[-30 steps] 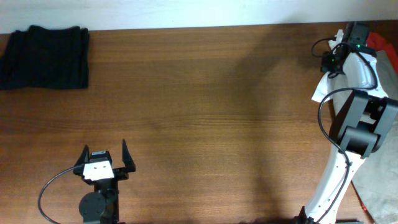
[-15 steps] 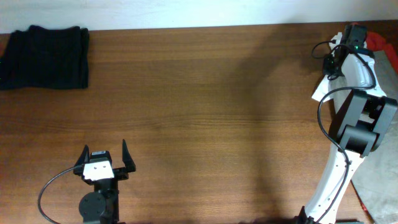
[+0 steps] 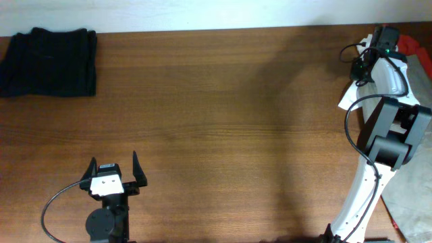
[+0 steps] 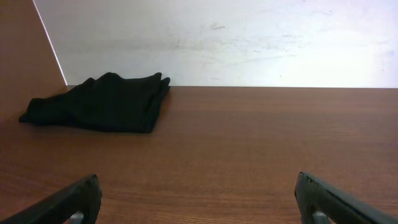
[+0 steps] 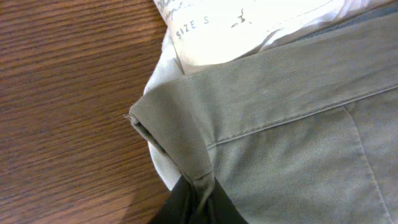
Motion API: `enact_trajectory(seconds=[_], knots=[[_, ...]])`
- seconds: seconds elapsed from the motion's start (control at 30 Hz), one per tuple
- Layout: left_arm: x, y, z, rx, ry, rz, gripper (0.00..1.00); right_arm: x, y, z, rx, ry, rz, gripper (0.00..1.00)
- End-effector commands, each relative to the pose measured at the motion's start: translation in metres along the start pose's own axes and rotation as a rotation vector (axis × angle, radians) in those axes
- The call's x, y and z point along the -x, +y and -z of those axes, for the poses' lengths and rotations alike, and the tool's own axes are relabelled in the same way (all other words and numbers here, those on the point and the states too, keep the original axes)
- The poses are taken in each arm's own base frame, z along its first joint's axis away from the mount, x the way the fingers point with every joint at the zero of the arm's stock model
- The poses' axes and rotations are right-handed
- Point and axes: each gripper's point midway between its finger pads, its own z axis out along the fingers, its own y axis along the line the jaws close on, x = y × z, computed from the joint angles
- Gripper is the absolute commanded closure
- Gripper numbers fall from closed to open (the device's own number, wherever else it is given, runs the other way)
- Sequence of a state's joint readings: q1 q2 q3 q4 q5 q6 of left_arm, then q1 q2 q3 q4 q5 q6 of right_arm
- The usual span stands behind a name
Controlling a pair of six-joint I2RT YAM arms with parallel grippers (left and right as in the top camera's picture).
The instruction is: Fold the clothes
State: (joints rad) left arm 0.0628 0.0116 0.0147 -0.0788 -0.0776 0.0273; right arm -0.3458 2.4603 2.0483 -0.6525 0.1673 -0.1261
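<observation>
Right fingers (image 5: 186, 210) pinched narrow on a fold of the khaki trousers (image 5: 286, 124), at the tabletop's (image 3: 223, 121) far right edge. Left fingers (image 4: 74, 199) spread wide, holding nothing. Folded black garment (image 3: 48, 62) lies in the far left corner.

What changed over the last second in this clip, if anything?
The right gripper shifted slightly away from the table's far right corner, then nearly stopped. Its fingers appear to pinch a fold of the khaki grey-green cotton garment. The left gripper stayed open and parked, and the black folded garment at the far left corner did not move.
</observation>
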Motion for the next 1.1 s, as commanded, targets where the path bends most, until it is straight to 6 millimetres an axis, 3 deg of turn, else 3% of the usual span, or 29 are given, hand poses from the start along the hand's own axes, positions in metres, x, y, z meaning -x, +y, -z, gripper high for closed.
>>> enact_trajectory(seconds=[0.0,0.27,0.33,0.37,0.4,0.5,0.6,0.7,0.83,0.97,1.07], knots=[[-0.002,-0.003,0.000,-0.014,0.000,-0.016,0.01,0.028,-0.003,0.025,0.004,-0.066,-0.018,0.96],[-0.002,-0.003,0.000,-0.014,0.000,-0.016,0.01,0.050,-0.011,0.055,0.003,-0.094,-0.068,0.96],[-0.002,-0.003,0.000,-0.014,0.000,-0.016,0.01,0.050,-0.011,0.055,0.003,-0.093,-0.067,0.96],[-0.002,-0.003,0.000,-0.014,0.000,-0.016,0.01,0.049,-0.011,0.055,0.003,-0.090,-0.067,0.88],[-0.002,-0.003,0.000,-0.014,0.000,-0.016,0.01,0.049,-0.011,0.055,0.003,-0.089,-0.067,0.88],[-0.001,-0.003,0.000,-0.015,-0.001,-0.016,0.01,0.049,-0.011,0.055,0.003,-0.090,-0.067,0.96],[-0.001,-0.003,0.000,-0.014,-0.001,-0.016,0.01,0.049,-0.011,0.055,0.003,-0.090,-0.067,0.88],[-0.001,-0.003,0.000,-0.014,-0.001,-0.016,0.01,0.049,-0.011,0.055,0.003,-0.090,-0.067,0.96],[-0.001,-0.003,0.000,-0.014,-0.001,-0.016,0.01,0.050,-0.012,0.059,0.004,-0.091,-0.075,0.96],[-0.001,-0.003,0.000,-0.014,-0.001,-0.016,0.01,0.067,-0.011,0.093,0.050,-0.151,-0.153,0.96],[-0.001,-0.003,0.000,-0.014,-0.001,-0.016,0.01,0.091,-0.008,0.146,0.116,-0.253,-0.163,0.96]])
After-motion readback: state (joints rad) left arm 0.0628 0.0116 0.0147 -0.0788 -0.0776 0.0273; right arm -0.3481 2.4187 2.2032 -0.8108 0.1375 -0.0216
